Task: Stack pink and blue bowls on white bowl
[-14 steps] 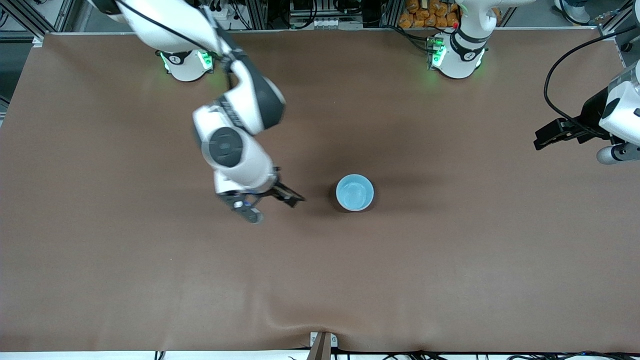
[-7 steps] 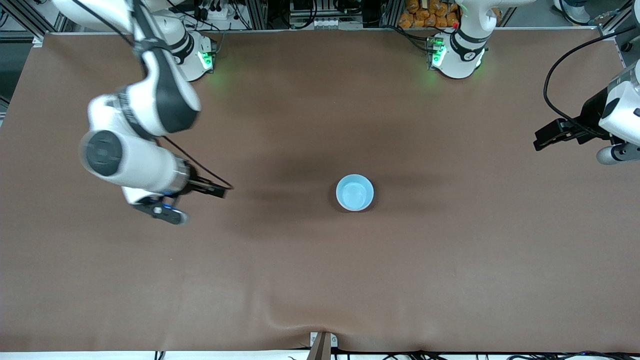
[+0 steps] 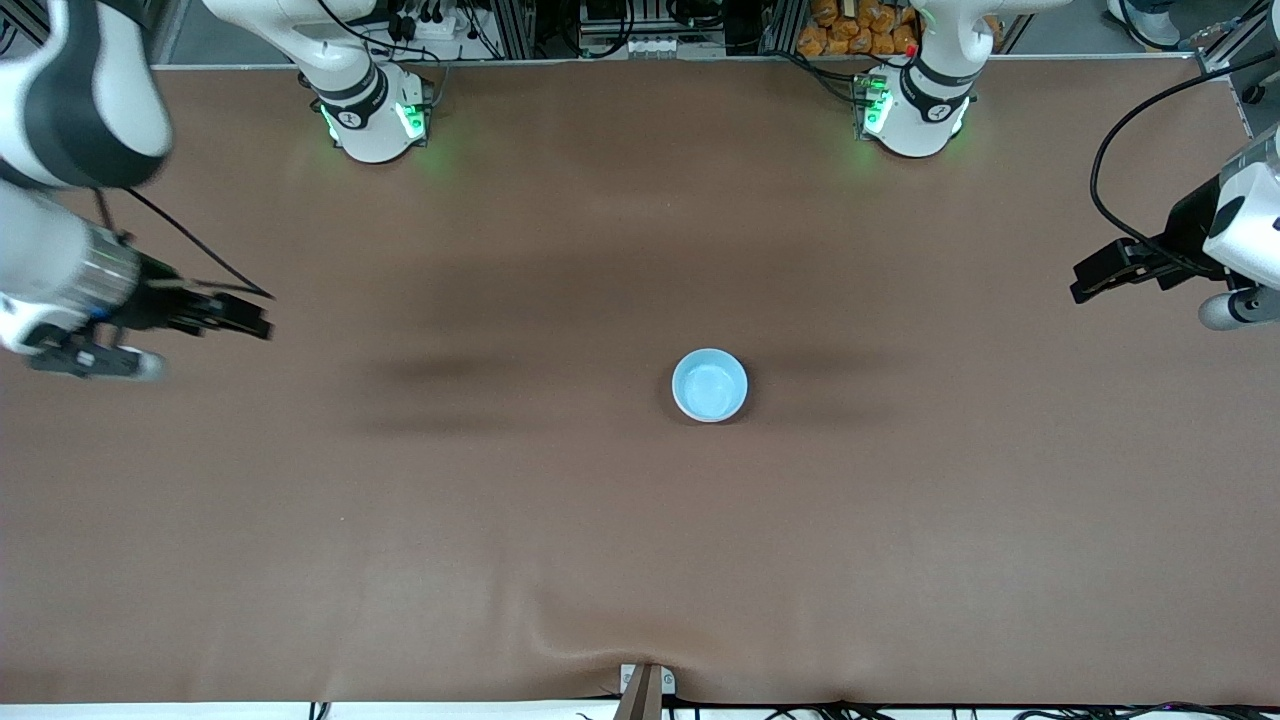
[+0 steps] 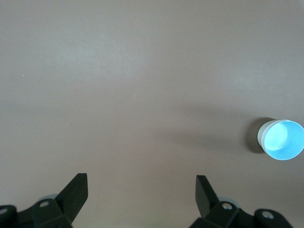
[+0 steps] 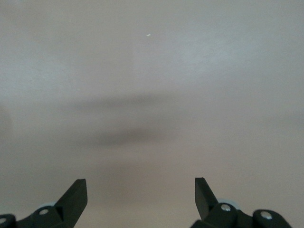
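While both arms hang over bare brown table (image 3: 560, 560), the light blue bowl (image 3: 709, 385) sits upright slightly below the middle of the front view; in the left wrist view its blue inside (image 4: 282, 140) shows within a whitish outer wall, so it tops a stack. At that view's middle-left edge the right gripper (image 3: 255, 318) hovers with fingers spread and empty (image 5: 140, 192). At the middle-right edge the left gripper (image 3: 1082, 280) waits, likewise spread with nothing held (image 4: 141, 190).
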`<state>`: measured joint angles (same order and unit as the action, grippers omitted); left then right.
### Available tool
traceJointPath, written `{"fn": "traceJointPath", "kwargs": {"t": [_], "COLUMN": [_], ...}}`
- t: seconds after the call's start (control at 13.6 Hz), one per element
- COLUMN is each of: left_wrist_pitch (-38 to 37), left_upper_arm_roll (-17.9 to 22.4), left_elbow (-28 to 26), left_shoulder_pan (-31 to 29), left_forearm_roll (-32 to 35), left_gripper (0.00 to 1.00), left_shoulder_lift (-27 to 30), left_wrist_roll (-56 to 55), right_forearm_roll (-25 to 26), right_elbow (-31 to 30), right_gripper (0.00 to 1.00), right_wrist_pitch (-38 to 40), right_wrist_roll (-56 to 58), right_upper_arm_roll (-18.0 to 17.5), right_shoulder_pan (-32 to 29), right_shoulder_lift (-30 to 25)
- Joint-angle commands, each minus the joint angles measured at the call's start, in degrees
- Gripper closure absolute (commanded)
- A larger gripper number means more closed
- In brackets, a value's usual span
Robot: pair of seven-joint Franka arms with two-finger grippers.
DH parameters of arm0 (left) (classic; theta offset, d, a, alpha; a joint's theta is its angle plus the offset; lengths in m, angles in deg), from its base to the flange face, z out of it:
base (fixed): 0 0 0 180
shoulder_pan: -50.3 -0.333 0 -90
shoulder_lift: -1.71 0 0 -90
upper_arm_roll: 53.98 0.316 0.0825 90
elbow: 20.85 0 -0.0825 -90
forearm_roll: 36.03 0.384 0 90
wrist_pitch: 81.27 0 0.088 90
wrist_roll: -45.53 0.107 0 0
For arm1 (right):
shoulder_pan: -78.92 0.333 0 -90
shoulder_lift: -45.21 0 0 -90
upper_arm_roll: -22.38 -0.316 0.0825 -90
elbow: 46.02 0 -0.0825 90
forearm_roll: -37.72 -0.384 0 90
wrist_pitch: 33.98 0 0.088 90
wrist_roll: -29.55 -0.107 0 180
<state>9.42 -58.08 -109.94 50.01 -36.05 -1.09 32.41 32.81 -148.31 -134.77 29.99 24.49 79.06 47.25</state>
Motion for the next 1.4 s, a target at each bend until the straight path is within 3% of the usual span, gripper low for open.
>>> {"fn": "traceJointPath", "kwargs": {"t": [0.0, 0.37, 0.59, 1.32], "left_wrist_pitch": [0.2, -0.1, -1.1, -6.5], "left_upper_arm_roll": [0.0, 0.0, 0.1, -0.1], "left_elbow": [0.0, -0.1, -0.1, -0.4], "left_shoulder_pan": [-0.2, -0.2, -0.2, -0.2], "left_forearm_roll": [-0.6, -0.6, -0.3, 0.0], "left_gripper": [0.00, 0.00, 0.00, 0.00], "left_shoulder_lift": [0.3, 0.4, 1.1, 6.8], "left_wrist_roll": [0.9, 0.9, 0.8, 0.7], "right_forearm_roll": [2.5, 1.9, 1.7, 1.7], "right_elbow": [-1.6, 10.6, 11.9, 12.3], "right_gripper": [0.00, 0.00, 0.00, 0.00], "right_wrist_pitch": [2.7, 18.2, 20.3, 19.9], "right_wrist_roll": [6.7, 5.1, -0.5, -2.1], "right_upper_arm_roll": [-0.4, 0.0, -0.3, -0.9], "right_shoulder_pan": [-3.0, -3.0, -2.6, -2.5], "right_shoulder_lift": [-5.1, -4.8, -4.9, -4.8]}}
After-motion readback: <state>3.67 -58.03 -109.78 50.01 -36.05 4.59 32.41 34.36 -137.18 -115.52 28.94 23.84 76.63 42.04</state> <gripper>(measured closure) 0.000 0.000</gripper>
